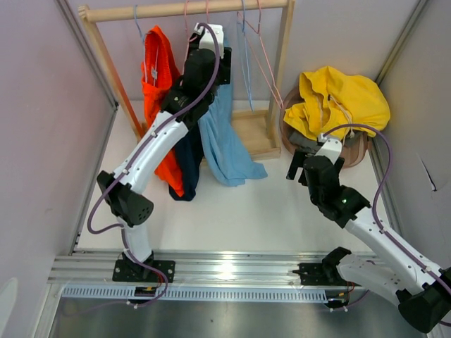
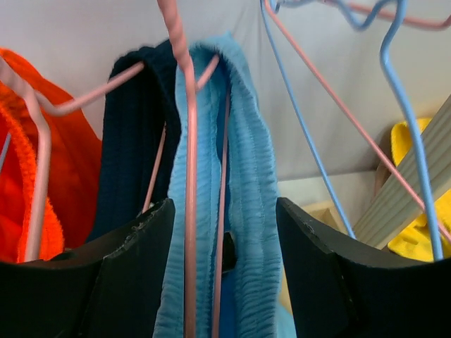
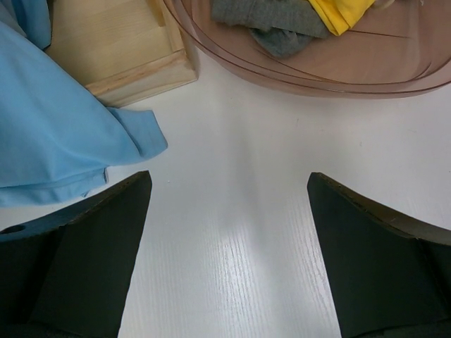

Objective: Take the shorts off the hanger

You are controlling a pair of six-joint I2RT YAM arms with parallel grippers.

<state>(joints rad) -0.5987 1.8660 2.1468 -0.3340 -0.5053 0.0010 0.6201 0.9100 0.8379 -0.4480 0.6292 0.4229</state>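
the left hand (image 2: 224, 211) was raised to the rack rail (image 1: 183, 10) because the light blue shorts (image 2: 246, 141) hung there, draped over a pink hanger (image 2: 189, 176). its jaws stood open astride the elastic waistband and the hanger wire, both between the fingers, the fabric not visibly pinched; likely set so a close would catch the waistband to pull it off. a navy garment (image 2: 134, 141) hung just left of that hand. the right hand (image 3: 229, 176) hovered wide open and empty over the counter (image 3: 232, 267), seemingly waiting, a shorts leg to its left.
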